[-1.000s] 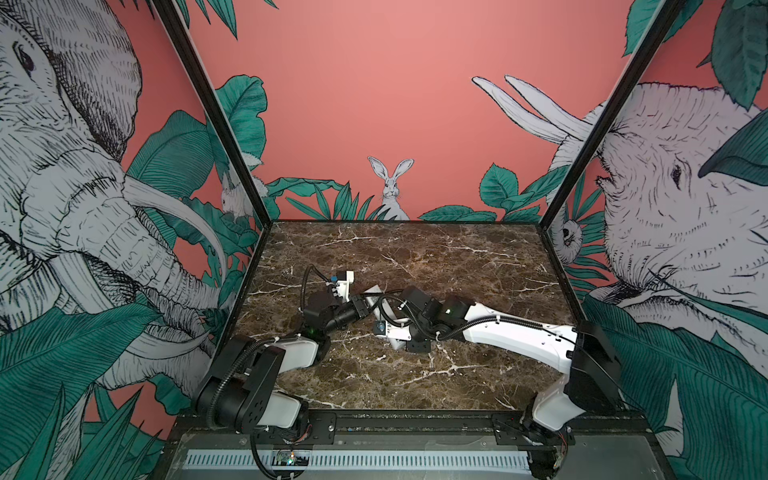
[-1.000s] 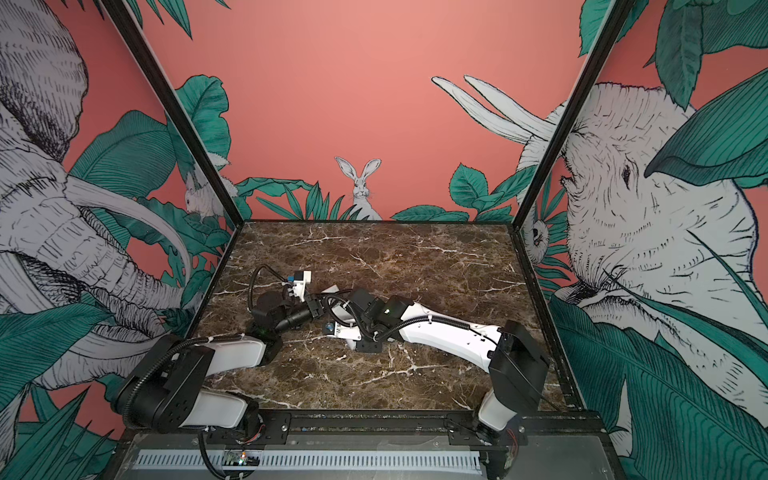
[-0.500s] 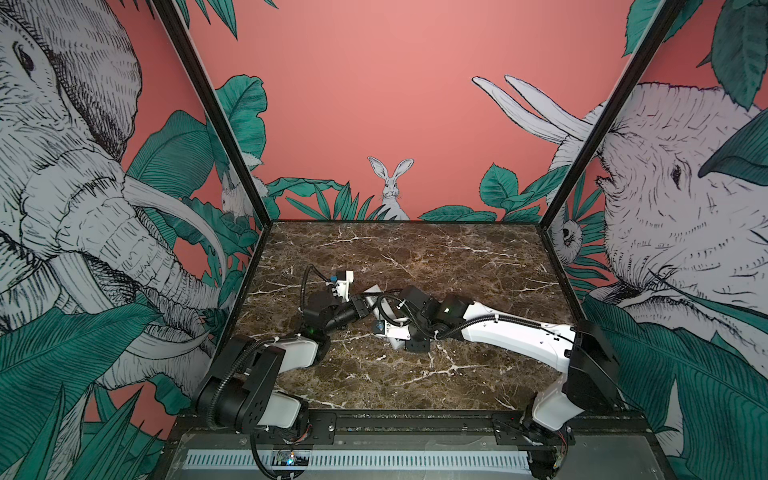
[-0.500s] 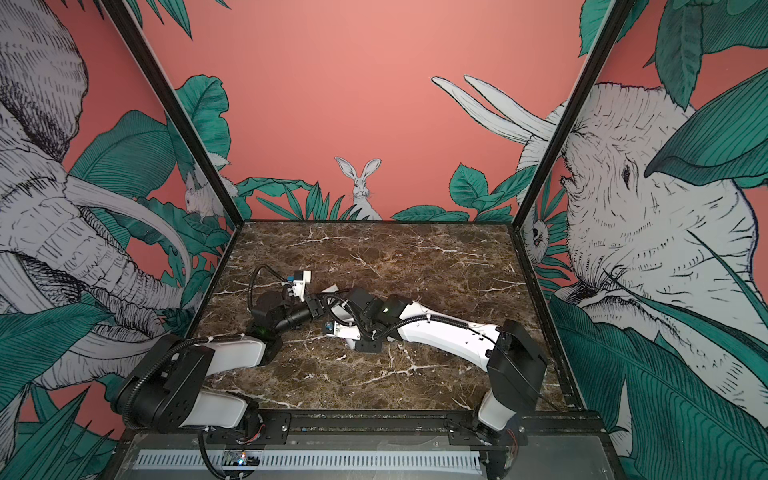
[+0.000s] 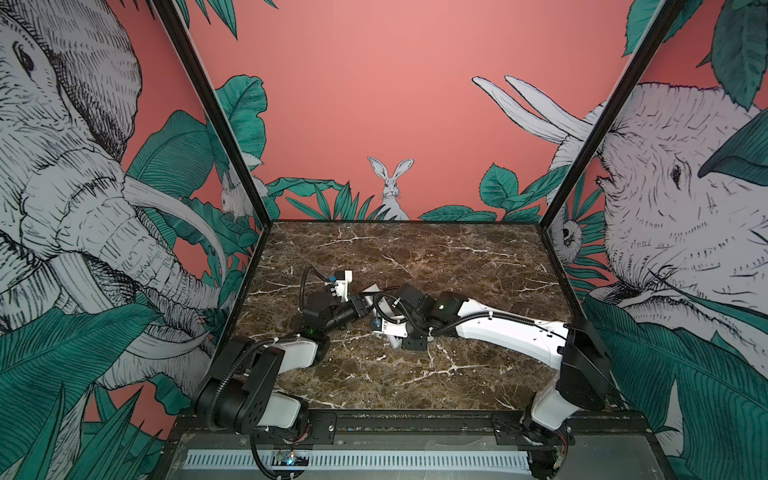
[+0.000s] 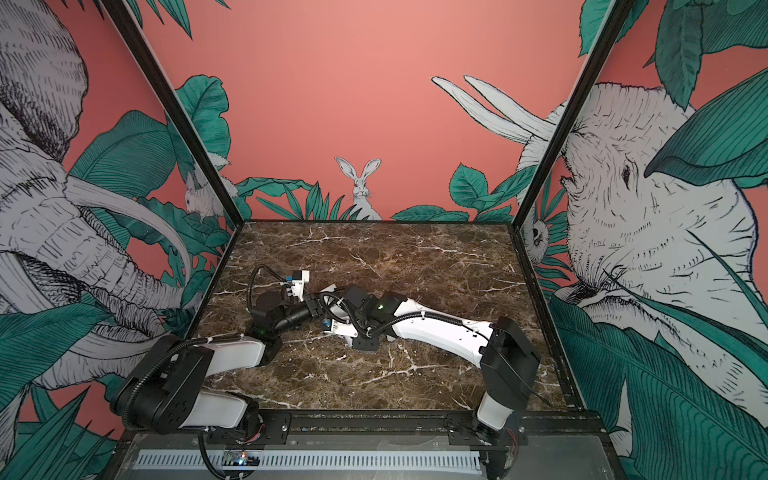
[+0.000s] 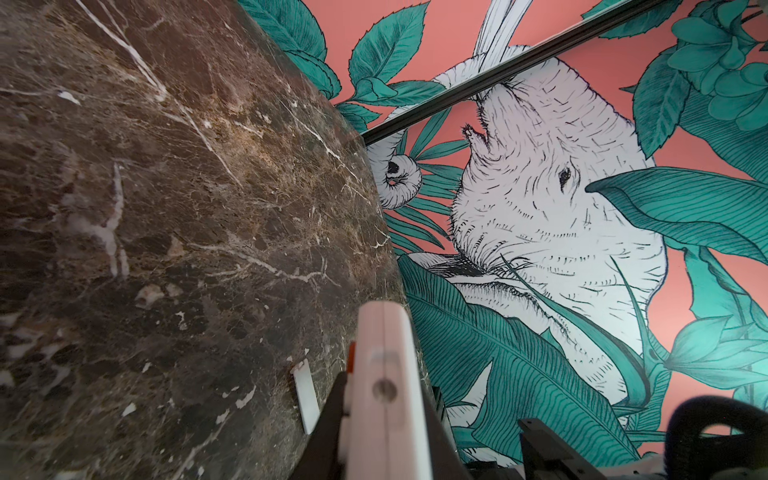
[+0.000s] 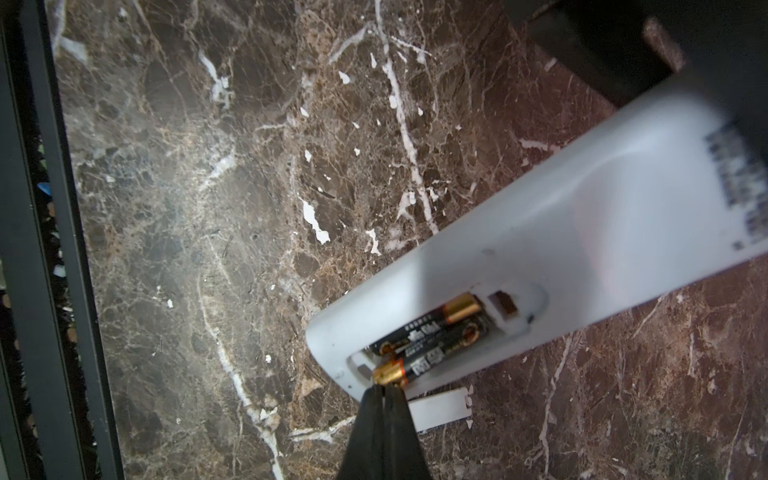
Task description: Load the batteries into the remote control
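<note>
Left side first: the left pincer (image 7: 384, 419) is clamped on the remote control (image 8: 582, 232), holding it between the two arms with the open back showing. Both batteries (image 8: 432, 340) sit side by side in the bay, long axes running along the remote's length. The right pincer (image 8: 384, 399) is closed on nothing, tips touching the gold end of the closer battery right at the remote's end, so seating it looks like the right arm's job; the cover plate (image 8: 440, 409) lies just beside.
</note>
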You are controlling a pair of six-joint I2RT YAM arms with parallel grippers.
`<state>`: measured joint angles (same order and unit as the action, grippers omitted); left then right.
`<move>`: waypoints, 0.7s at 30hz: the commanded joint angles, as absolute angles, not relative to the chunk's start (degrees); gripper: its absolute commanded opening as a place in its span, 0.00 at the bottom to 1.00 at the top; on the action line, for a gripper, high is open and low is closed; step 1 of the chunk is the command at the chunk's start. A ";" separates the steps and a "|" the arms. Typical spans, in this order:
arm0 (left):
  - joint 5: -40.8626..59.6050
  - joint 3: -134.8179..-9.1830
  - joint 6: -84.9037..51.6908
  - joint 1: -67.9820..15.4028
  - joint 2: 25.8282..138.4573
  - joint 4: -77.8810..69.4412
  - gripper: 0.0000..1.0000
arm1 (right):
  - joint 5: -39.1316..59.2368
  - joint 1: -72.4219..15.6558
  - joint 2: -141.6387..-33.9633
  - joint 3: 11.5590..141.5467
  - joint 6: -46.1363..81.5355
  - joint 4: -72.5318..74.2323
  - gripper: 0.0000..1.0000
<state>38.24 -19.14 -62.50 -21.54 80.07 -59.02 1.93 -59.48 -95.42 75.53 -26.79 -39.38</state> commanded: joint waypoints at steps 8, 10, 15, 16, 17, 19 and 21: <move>46.75 -19.34 -68.44 -23.20 76.95 -63.81 0.00 | 0.11 -59.29 -96.92 76.51 -26.16 -29.20 0.03; 46.76 -19.35 -68.38 -23.27 76.91 -63.62 0.00 | -0.15 -59.30 -97.11 76.50 -26.64 -29.26 0.04; 46.85 -19.36 -68.09 -23.17 77.00 -63.09 0.00 | -1.62 -59.28 -97.13 76.77 -28.60 -30.58 0.04; 46.85 -19.34 -68.09 -23.21 77.06 -63.04 0.00 | -1.86 -59.31 -97.12 76.82 -28.94 -30.66 0.04; 46.85 -19.41 -68.03 -23.20 77.10 -63.02 0.00 | -2.24 -59.25 -97.23 76.95 -29.23 -30.95 0.04; 46.84 -19.40 -68.04 -23.23 77.18 -63.02 0.00 | -2.71 -59.30 -97.45 77.38 -29.69 -31.32 0.04; 46.96 -19.39 -68.11 -23.23 77.19 -63.02 0.00 | -2.92 -59.29 -97.65 77.65 -29.79 -31.46 0.04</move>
<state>38.09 -19.11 -62.33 -21.54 79.90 -59.02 0.82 -59.64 -95.48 75.61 -28.58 -39.51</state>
